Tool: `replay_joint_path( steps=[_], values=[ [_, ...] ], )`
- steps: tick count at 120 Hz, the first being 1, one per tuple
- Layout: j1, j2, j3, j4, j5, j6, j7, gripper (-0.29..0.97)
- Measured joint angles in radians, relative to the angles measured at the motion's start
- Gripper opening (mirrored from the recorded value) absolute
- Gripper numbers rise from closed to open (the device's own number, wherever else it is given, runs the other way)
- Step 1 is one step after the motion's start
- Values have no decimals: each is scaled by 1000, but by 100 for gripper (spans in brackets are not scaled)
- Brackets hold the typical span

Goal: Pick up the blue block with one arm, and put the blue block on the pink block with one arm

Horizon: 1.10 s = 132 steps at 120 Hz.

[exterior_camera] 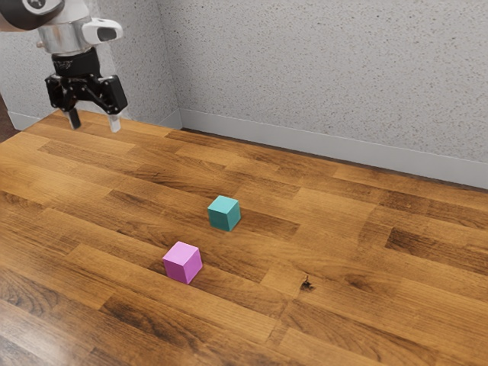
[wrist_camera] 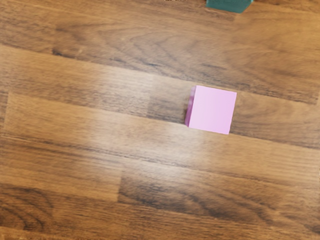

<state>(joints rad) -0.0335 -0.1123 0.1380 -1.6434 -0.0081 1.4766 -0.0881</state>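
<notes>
Hovering high above the wooden surface (exterior_camera: 381, 305) near the grey wall (exterior_camera: 305, 69), the black gripper (exterior_camera: 94, 122) hung at the exterior view's upper left with its two fingers spread apart and nothing between them. The blue block (exterior_camera: 224, 213) sat well apart from it, out on the open boards. It rested flat on one face, and the pink block (exterior_camera: 182, 261) lay near it, toward the camera and slightly to the exterior view's left, with bare wood between the two. The blue block appeared as a small cube of even teal-blue, its edges crisp and its faces plain and unmarked. It looked rigid and light, unlikely to deform under pressure, though the smooth sides might slip in a weak pinch. The sound hold seemed to be on two opposite upright faces, fingers lowered squarely around the middle.

Seen from the wrist, the pink block (wrist_camera: 211, 109) lay almost square-on against the wood grain. A dark teal sliver (wrist_camera: 227, 5) cut off by the frame's edge was probably the blue block, apart from its pink neighbour.
</notes>
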Motion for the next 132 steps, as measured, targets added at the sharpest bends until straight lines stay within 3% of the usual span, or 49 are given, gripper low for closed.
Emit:
replay_joint_path(
  steps=[33, 45, 64, 76, 101, 132],
  values=[
    [-12, 24, -5, -49, 21, 7, -211, 68],
    [-24, 232, -3, 103, 24, 12, -268, 68],
    [-8, 434, -4, 172, 22, 88, -325, 68],
    [-3, 605, -26, 332, 17, 151, -344, 68],
    [10, 722, -108, 378, -5, 287, -327, 68],
    [15, 808, -127, 416, -13, 440, -233, 68]
  ],
)
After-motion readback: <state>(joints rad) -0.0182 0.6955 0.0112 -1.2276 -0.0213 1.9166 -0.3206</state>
